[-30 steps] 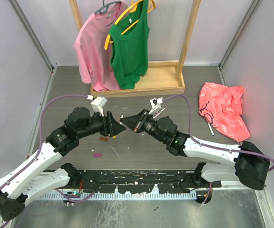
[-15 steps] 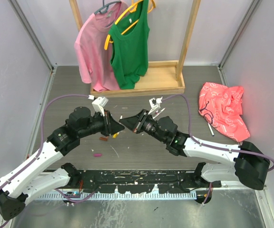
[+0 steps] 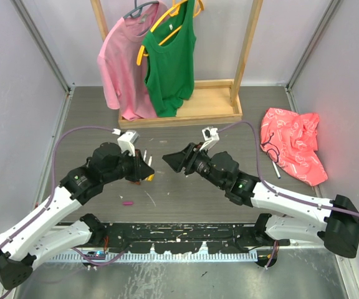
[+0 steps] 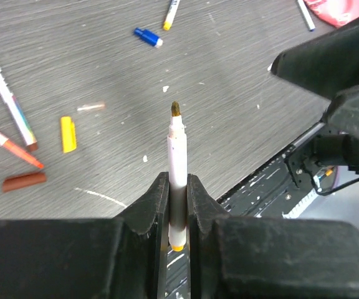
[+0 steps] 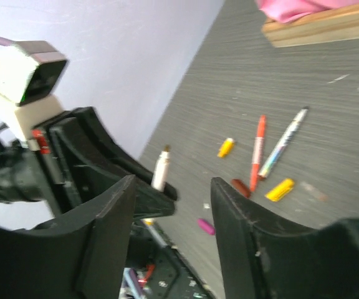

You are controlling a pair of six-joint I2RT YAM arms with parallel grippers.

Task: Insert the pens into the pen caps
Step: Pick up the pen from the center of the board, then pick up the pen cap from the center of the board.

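Above the table's (image 4: 242, 75) middle, the left gripper (image 4: 178, 187) is clamping an uncapped pen (image 4: 177, 152) by its tail while the right gripper (image 5: 173, 190) is gaping empty, so pushing into a yellow cap (image 4: 23, 182) is likely risking tilting it.

- Right gripper (image 5: 174, 180): jaws apart, nothing between.
- Left gripper (image 5: 151, 187): clamped on held pen (image 5: 161, 167), white, dark tip protruding.
- Table (image 5: 329, 93), lying loose: orange pen (image 5: 257, 152), white pen (image 5: 283, 143), yellow cap (image 5: 226, 147), second yellow cap (image 5: 279, 189), brown cap (image 5: 240, 187), magenta cap (image 5: 205, 226).
- Wooden base (image 5: 316, 28): far edge.

Left gripper (image 4: 178, 182) clamped on pen (image 4: 177, 146); right gripper (image 5: 172, 187) facing it, jaws parted; both arms reach forward, angled inward.
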